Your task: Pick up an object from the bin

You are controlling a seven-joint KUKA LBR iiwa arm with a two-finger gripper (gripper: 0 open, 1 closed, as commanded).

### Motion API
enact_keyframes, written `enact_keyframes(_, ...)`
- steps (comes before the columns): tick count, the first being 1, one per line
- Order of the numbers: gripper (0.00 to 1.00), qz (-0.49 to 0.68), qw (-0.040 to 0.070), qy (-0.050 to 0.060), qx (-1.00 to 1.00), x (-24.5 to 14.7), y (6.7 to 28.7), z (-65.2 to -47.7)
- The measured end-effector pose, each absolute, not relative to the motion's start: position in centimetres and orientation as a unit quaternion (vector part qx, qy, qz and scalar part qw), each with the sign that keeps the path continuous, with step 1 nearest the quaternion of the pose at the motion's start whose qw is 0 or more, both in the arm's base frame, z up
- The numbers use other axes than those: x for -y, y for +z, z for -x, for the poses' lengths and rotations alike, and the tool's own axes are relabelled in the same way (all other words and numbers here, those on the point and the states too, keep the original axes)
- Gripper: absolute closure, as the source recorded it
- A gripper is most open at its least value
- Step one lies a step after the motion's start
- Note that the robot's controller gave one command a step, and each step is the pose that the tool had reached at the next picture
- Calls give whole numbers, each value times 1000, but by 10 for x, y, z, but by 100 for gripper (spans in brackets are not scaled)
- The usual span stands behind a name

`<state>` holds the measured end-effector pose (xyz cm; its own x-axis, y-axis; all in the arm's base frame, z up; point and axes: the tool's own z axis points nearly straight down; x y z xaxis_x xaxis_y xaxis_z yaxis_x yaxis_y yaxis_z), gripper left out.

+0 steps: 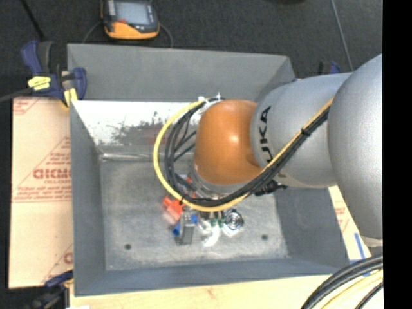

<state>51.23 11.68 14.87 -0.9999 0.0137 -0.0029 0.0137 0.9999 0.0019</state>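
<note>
My gripper [203, 193] is low over the bin's floor, right of centre, and most of it is hidden under the arm's orange cover. Directly below it lies a small cluster of loose things. An orange-red piece [170, 206] is at the cluster's left. A grey and blue piece [186, 229] lies just in front of that. A white piece [210, 238] and a shiny metal piece [234, 221] are to the right, with small green bits [217, 221] between them.
The arm reaches in from the right and covers the middle of the bin's right half. Yellow and black cables loop around the orange cover. Bare grey floor lies to the left of the cluster and along the front wall.
</note>
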Motion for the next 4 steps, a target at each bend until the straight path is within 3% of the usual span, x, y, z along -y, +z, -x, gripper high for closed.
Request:
enact_keyframes(1, 0, 58, 5, 1, -998, -76, 79, -537)
enact_keyframes(2, 100, 57, 11, 2, -998, -78, 86, -541)
enact_keyframes(3, 100, 41, 7, 1, -999, -78, 166, -559)
enact_keyframes(4, 0, 41, 2, 1, -999, -78, 161, -556)
